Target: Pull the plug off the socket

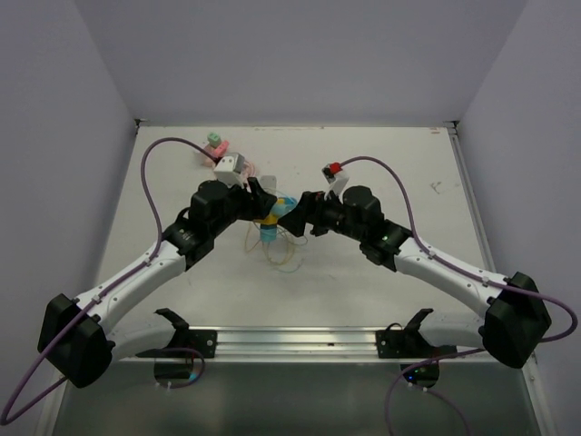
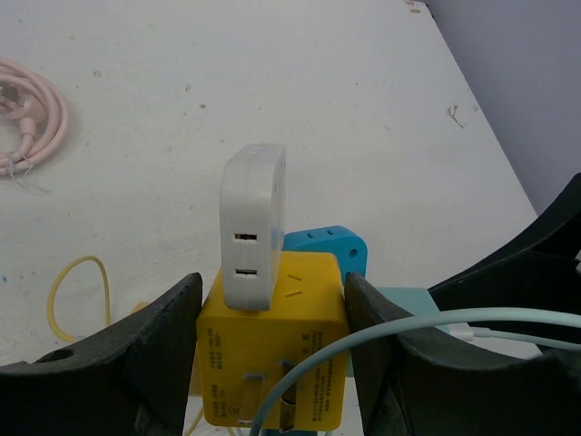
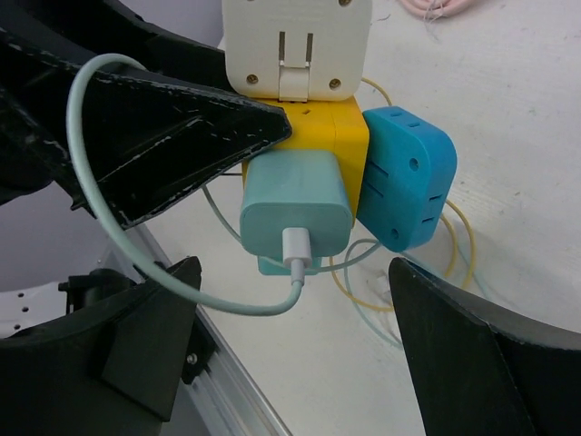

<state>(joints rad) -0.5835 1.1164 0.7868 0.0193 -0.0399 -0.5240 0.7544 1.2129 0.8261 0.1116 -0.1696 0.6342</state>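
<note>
Both arms reach forward and inward from their bases and meet nose to nose over the middle of the surface, forearms sloping down toward each other.

Left gripper: the fingers are closed against two opposite sides of the yellow socket, one on each flank, in firm contact. In the top view the left gripper comes at the socket from the left.

Right gripper: the fingers stand wide apart on either side of the cluster, touching nothing. From above, the right gripper faces the socket from the right, just beside it.

Socket: a cube above mid-surface between the two grippers. It is lifted clear of the surface.

Plug: a pale teal block seated in the socket face turned toward the right wrist camera. It juts straight out of that face toward the right gripper, with its longer side running left to right in that view. A cable leaves the middle of its outer face and loops away to the left.

Other fittings: a white adapter stands on the socket's upper face, and a blue plug sits in the adjoining side. Thin yellow wire lies looped on the surface beneath, and a pink cord lies coiled well apart.
</note>
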